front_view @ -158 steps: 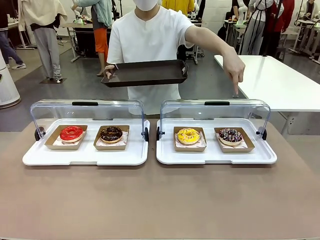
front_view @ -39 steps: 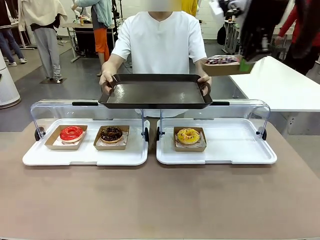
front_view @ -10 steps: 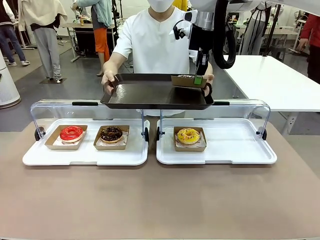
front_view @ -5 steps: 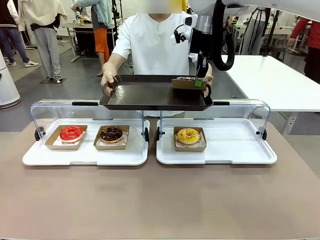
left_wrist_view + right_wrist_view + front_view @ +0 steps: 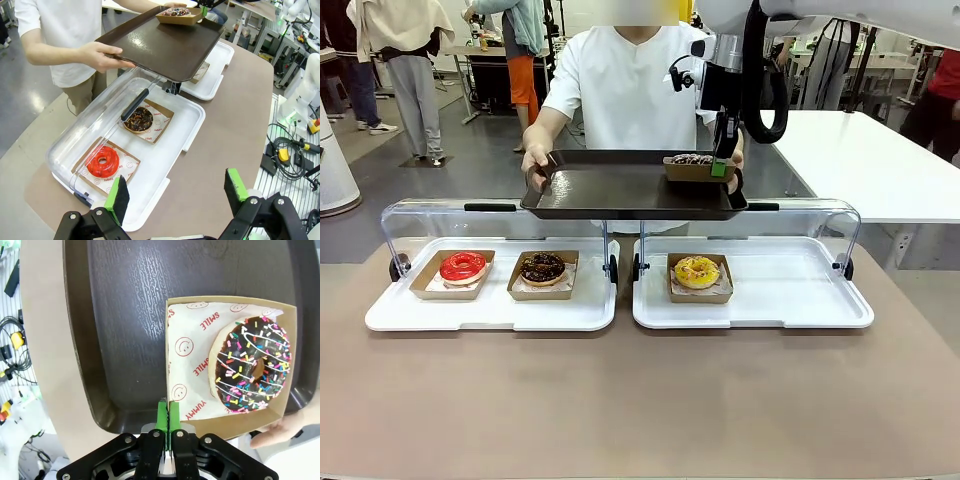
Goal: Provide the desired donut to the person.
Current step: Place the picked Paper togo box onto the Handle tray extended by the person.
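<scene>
Sprinkled donut is in its carton just above the tray the person holds. Right tool is clenched on the carton wall; left tool is released and empty. Best set it down, open fully and lift straight up so the carton isn't dragged.

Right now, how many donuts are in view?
4: red donut and chocolate donut in the left case, yellow donut in the right case, sprinkled donut just above the brown tray.

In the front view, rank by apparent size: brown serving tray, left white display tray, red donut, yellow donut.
1. left white display tray
2. brown serving tray, farther off, so unsure
3. red donut and yellow donut look alike
</scene>
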You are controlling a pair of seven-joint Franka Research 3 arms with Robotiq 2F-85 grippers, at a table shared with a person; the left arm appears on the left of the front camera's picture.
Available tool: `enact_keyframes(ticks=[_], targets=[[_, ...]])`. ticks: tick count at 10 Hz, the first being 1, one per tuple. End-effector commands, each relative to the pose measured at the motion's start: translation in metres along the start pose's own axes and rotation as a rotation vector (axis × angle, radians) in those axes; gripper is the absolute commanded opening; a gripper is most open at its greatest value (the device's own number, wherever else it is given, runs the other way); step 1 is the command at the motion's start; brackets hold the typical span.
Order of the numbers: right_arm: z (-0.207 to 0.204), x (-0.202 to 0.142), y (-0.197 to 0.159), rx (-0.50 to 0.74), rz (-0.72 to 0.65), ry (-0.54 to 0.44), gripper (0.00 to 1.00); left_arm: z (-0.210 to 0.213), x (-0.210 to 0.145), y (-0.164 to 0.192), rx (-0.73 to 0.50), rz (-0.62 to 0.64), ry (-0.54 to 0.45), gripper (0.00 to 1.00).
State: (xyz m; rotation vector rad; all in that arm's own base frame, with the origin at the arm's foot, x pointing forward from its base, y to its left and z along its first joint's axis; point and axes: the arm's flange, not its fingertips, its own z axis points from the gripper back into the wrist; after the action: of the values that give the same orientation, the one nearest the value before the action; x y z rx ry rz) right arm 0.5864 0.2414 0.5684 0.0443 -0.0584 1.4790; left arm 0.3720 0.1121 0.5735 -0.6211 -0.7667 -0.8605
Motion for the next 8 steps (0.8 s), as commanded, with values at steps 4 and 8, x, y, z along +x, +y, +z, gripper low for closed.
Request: enact_keyframes(ticks=[4, 8], targets=[[0.0031, -0.0004, -0.0061, 0.024, 0.024, 0.019, 0.66, -0.0005, 0.0015, 0.0004, 0.001, -0.001, -0.003, 1.00], [0.0031, 0.0000, -0.0054, 0.024, 0.030, 0.021, 1.00, -0.0005, 0.0015, 0.0004, 0.001, -0.001, -0.003, 1.00]])
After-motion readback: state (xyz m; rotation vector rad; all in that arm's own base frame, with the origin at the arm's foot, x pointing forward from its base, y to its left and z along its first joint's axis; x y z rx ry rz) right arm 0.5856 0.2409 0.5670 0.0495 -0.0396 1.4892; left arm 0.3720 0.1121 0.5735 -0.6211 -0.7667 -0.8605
